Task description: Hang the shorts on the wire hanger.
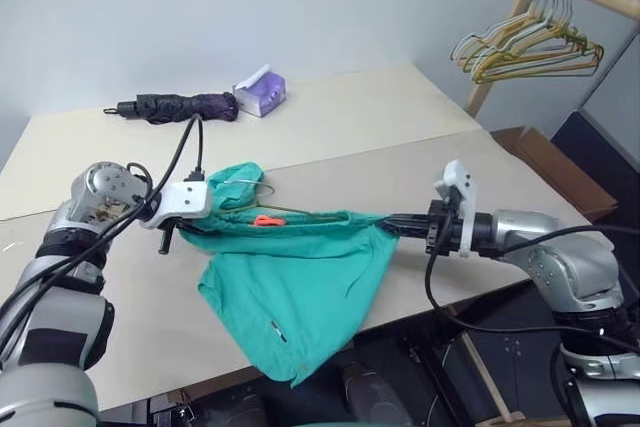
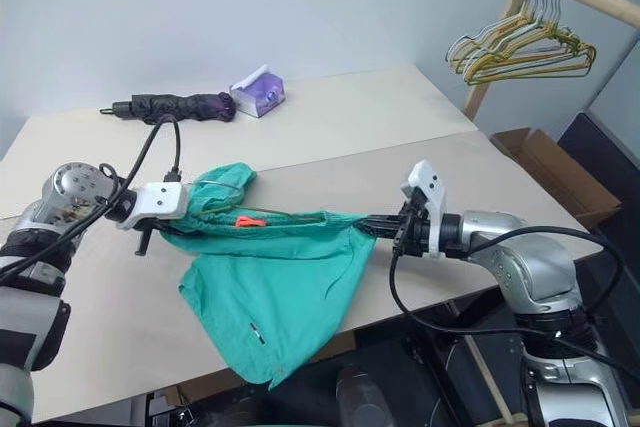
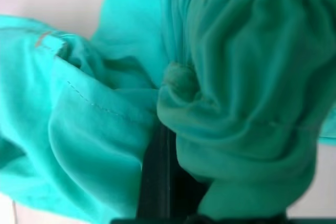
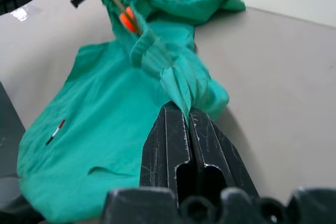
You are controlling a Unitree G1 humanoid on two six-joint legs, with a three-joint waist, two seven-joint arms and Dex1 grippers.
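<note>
Right tool (image 4: 189,116) clamped on the teal shorts' (image 4: 105,124) bunched waistband, above the table (image 4: 278,66).

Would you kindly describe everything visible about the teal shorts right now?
The shorts are thin teal-green fabric with a gathered waistband, a small orange drawstring and a tiny dark hem mark. The waistband is stretched between the left gripper and the right gripper, both shut on it; the wire hanger runs along it. The body sags onto the table, one corner past its front edge.
</note>
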